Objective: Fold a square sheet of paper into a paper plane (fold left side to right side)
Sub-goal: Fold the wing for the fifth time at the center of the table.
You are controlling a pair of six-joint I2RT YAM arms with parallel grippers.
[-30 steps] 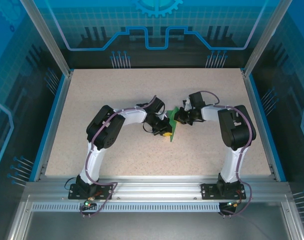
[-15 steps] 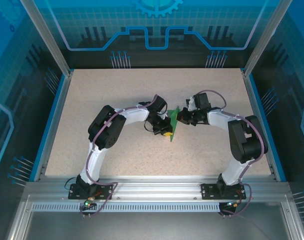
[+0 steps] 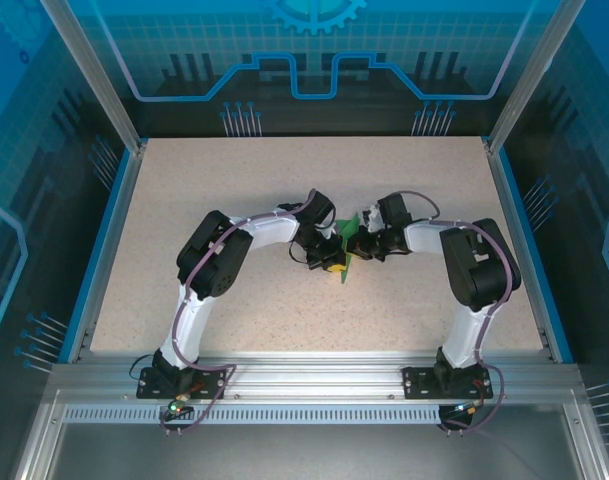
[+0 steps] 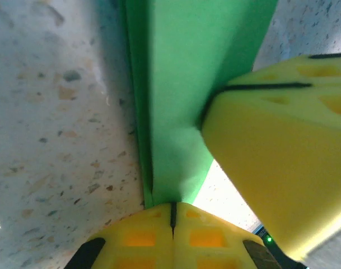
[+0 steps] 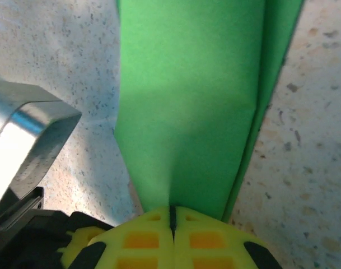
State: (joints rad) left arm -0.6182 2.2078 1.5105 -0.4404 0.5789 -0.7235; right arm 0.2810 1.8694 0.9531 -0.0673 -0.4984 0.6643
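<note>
Square sheet of paper (image 3: 348,249) is seen mid-table (image 3: 234,200) between the arms, folded narrow. Left gripper (image 4: 173,208) is clamped fully shut on one edge, and right gripper (image 5: 172,210) is pinched shut on the opposite side. For a clean left-to-right fold, edges should be aligned before creasing and tension balanced, or the thin paper could skew or tear.

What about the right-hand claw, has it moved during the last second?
Yes, slightly: the right gripper, shut on the green paper, has slid a little nearer the aluminium rail at the table's front edge.
</note>
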